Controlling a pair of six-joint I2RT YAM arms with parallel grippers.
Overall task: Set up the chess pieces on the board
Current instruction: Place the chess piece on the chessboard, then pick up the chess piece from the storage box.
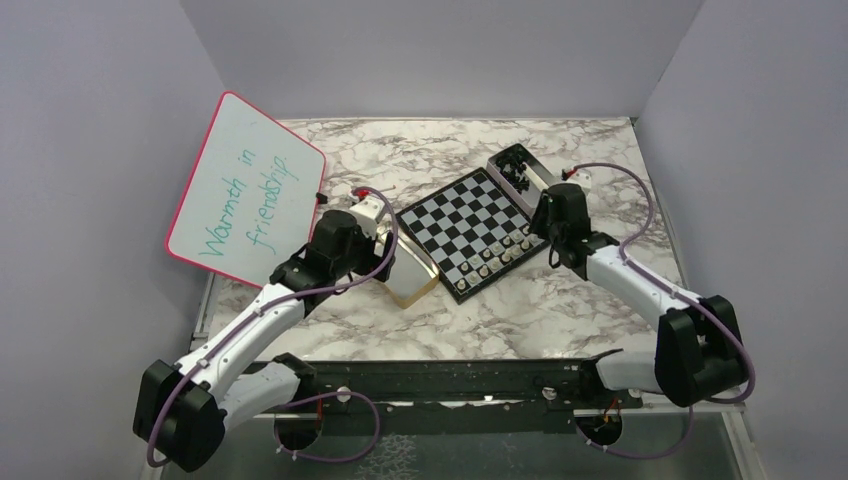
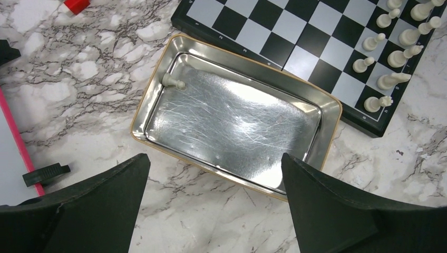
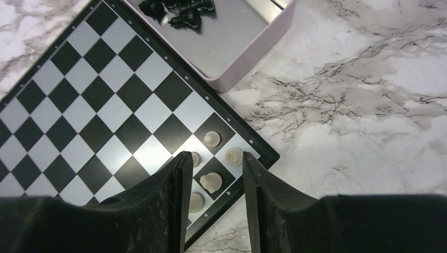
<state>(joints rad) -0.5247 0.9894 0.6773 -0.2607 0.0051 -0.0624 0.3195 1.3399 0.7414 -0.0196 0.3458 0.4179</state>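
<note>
**Entry: last pale piece, loose in the open tin**

Top view. The board [image 1: 470, 228] is set cornerwise at the table's middle. An open tin [image 1: 412, 282] is laid against its near-left side. The left arm [image 1: 250, 325] is judged the nearer.

Left wrist view. The left gripper [image 2: 213, 163] is held over the tin, fingers wide apart and empty. One pale piece [image 2: 173, 80] is seen on its side in the tin corner toward the table's far-left corner. It lies ahead and left of the gripper, its long axis roughly along the closing line. A wrist turn is judged necessary.

Right wrist view. The right gripper [image 3: 215, 158] is held over the board corner toward the table's right edge. Its fingers are slightly apart astride a standing piece [image 3: 211, 182], and no contact is seen.
</note>
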